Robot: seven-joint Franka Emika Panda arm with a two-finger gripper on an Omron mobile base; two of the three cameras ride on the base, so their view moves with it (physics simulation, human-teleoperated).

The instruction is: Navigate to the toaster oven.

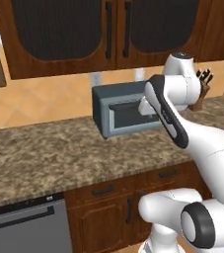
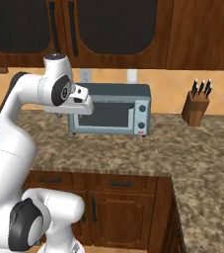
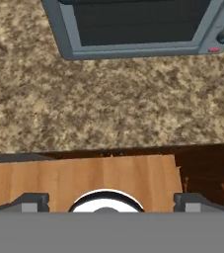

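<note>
Here's the granite counter [image 2: 133, 153] running wide across the kitchen and turning a corner to run along the right side in the right base view, with wooden base cabinets [image 2: 118, 207] below and dark-panelled upper cabinets [image 1: 84, 29] above. Rising in front of it is the white arm [image 1: 202, 148], elbow bent, with its hand held high over the counter's front edge. In the left base view a grey dishwasher front [image 1: 27, 230] sits under the counter at the far left. Now the toaster oven [image 2: 111, 109]: a boxy blue-grey unit standing on the counter against the back wall, just beneath two wall outlets [image 2: 131, 75], its dark glass door facing out and its knobs and a small red mark on the right end of its front. The arm's wrist covers part of it in both base views. In the hand view the toaster oven's lower front runs along the top of the picture, speckled counter lies beneath it, and the counter's front edge and the light wooden floor come lower down. Further right along the back of the counter, well apart from the oven, stands a wooden knife block [image 2: 197, 106] with dark handles sticking up. And the gripper [image 3: 111, 201]: its two dark finger tips sit spread far apart at the bottom of the hand view, nothing between them.
</note>
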